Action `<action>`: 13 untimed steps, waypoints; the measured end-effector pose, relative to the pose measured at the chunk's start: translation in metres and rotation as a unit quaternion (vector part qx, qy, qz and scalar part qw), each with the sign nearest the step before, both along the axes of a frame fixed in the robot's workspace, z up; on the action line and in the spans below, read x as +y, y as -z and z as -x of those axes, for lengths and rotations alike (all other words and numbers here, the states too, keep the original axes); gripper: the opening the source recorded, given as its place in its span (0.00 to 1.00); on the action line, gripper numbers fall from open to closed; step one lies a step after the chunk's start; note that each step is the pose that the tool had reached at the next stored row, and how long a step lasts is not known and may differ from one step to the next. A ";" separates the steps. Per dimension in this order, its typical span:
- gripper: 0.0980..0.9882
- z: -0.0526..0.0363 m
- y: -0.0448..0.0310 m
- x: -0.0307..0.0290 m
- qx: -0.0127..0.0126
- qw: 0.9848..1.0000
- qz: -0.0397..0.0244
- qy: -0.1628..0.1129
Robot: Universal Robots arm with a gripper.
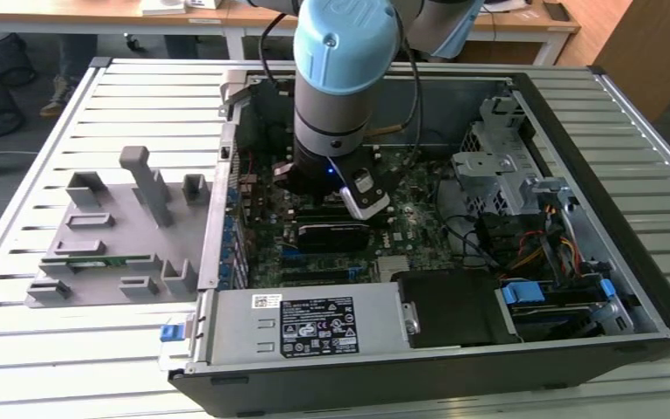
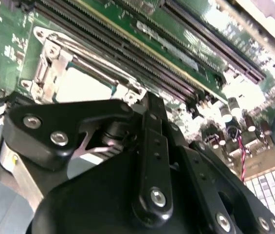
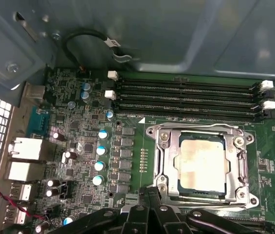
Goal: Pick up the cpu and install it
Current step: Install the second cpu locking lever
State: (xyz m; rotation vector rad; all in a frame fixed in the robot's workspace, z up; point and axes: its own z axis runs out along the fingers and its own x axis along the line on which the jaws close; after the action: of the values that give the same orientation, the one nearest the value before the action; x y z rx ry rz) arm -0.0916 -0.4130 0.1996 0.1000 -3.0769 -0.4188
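Black-linked gripper (image 3: 149,202), fingers shut on nothing, hangs at six o'clock of the silver-topped square cpu (image 3: 201,165), seated inside its metal socket frame (image 3: 164,161).

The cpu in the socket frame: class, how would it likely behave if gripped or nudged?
The cpu looks like a flat metal-topped square, so probably stiff, not floppy. Its smooth shiny top may be slippery. Lying flat inside the socket frame, it seems unlikely to roll or tip.
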 end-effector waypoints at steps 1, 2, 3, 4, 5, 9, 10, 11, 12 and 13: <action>0.01 0.0000 -0.0001 0.0000 0.000 1.000 0.000 0.000; 0.01 0.0000 -0.0009 -0.0001 0.000 1.000 0.000 0.000; 0.01 0.0000 -0.0020 -0.0001 0.000 1.000 0.000 0.000; 0.01 0.0000 -0.0038 0.0000 0.000 1.000 0.000 0.000; 0.01 0.0000 -0.0054 0.0000 0.000 1.000 -0.001 0.000; 0.01 0.0000 -0.0092 0.0000 0.000 1.000 -0.001 0.000; 0.01 0.0000 -0.0107 0.0000 0.000 1.000 -0.002 0.000; 0.01 0.0000 -0.0125 0.0000 0.000 1.000 -0.002 0.000; 0.01 0.0000 -0.0147 0.0000 0.000 1.000 -0.002 0.000; 0.01 0.0000 -0.0169 0.0000 0.000 1.000 -0.002 0.000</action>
State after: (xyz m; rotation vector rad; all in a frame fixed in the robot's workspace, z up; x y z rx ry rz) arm -0.0916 -0.4130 0.2166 0.1001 -3.0761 -0.4250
